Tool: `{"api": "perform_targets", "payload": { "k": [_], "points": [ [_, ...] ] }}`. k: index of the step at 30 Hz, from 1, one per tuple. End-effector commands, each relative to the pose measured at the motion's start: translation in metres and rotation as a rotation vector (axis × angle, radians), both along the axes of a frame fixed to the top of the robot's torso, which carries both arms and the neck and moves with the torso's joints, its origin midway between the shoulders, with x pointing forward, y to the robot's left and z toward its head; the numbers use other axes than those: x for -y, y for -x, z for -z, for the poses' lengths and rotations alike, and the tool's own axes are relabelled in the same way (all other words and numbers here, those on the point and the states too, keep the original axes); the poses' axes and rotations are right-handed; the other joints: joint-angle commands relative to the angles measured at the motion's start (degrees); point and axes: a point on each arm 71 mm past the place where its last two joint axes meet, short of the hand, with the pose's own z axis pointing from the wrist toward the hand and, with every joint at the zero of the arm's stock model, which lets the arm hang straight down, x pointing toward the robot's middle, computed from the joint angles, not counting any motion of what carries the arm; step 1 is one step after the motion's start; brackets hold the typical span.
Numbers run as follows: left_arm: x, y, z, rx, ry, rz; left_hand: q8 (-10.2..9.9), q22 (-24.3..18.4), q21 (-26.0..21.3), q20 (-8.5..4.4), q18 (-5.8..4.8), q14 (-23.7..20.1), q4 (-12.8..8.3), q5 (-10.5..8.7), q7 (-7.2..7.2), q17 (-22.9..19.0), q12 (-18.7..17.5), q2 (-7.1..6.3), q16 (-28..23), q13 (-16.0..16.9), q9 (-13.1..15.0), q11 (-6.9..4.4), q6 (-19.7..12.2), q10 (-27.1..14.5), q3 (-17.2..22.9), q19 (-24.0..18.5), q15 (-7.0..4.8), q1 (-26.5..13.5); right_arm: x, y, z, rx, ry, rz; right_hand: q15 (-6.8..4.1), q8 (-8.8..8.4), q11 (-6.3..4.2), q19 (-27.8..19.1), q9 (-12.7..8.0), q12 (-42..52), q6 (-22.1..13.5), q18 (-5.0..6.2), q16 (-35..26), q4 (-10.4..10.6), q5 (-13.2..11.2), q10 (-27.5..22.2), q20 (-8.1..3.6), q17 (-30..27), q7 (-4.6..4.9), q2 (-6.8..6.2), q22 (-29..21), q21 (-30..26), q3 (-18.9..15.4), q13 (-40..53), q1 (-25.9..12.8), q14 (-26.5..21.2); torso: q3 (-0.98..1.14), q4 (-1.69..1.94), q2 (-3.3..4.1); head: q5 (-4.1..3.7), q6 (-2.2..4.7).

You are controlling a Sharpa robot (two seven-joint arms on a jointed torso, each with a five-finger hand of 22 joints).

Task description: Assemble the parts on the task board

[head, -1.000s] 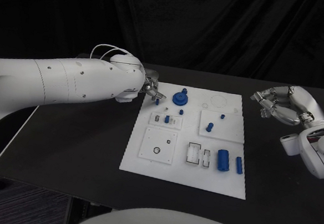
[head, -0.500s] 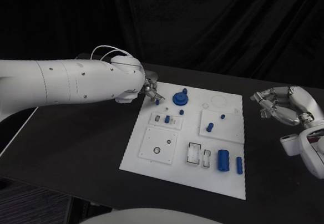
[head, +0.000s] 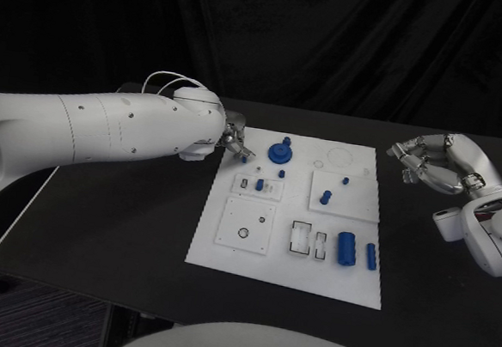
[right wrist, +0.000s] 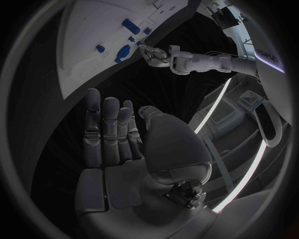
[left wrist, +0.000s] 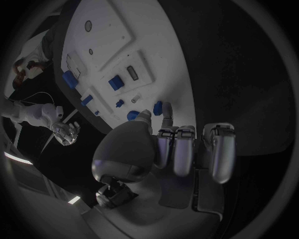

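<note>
The task board [head: 294, 257] is a flat white plate lying in the middle of the black tabletop [head: 106, 232], its surface broken into raised square panels with small slots and round holes. Blue parts sit on it: a round gear-like piece with a stem [head: 280, 151] near the far edge, a small peg [head: 324, 197] standing on a square panel, and a thick cylinder [head: 345, 247] with a thinner rod [head: 370, 257] just beside it toward the near right.

The left robot hand [head: 233, 139] is at the board's far left corner, its silver fingers bent down over the edge. In the left wrist view a small blue part [left wrist: 158, 107] sits at the tip of its thumb and nearest finger, which appear to pinch it, while the other fingers [left wrist: 219, 152] are curled in toward the palm; the head view is too small to confirm the hold.

The right robot hand [head: 437, 168] hovers over the bare tabletop, well apart from the board's right edge, holding nothing. Its wrist view shows smooth metallic fingers [right wrist: 102, 129] extended and loosely spread, palm empty, with the board's corner [right wrist: 93, 55] and the left hand [right wrist: 156, 54] beyond.
</note>
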Motion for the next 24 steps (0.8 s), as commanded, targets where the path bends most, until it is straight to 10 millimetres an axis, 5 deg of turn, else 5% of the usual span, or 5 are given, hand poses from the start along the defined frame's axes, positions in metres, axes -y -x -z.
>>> {"api": "perform_targets", "payload": {
  "k": [1, 24],
  "points": [
    [0.0019, 0.0013, 0.0022, -0.016, -0.005, 0.02, -0.39, 13.79, -0.33, 0.19, 0.63, 5.95, -0.03, 0.3, -0.1, 15.09, 0.16, 0.12, 0.15, 15.05, -0.07, 0.1, 0.39, 5.87, 0.62, 4.31, 0.28, 0.52, 0.0007, -0.0003, 0.0014, -0.019, 0.005, 0.008, 0.09, -0.11, 0.01, 0.43, -0.09, 0.31, 0.08, 0.65, 0.21, -0.05, 0.26, 0.41, 0.16, -0.05, -0.16, -0.11, 0.08, -0.34, 0.41, 0.02, 0.66, 0.35, 0.0, -0.05, 0.02, 0.07, 0.01],
    [0.0067, 0.001, 0.0029, -0.017, 0.005, 0.039, -1.85, 13.79, -0.37, -0.04, 0.63, 5.95, -1.04, 6.4, -0.35, 15.09, 0.16, -2.04, 0.15, 15.05, -0.05, -0.16, 0.89, 5.87, 7.4, 4.27, 0.05, 1.8, 0.0006, 0.0001, 0.0023, -0.035, 0.006, 0.011, 0.06, -0.1, -0.01, 0.49, -0.1, 0.35, 0.08, 0.65, 0.23, -0.15, 0.4, 0.45, 0.12, -0.03, -0.17, -0.21, 0.11, -0.35, 0.57, 0.03, 1.04, 0.39, 0.01, -0.03, 0.03, 0.06, 0.01]
  ]
}}
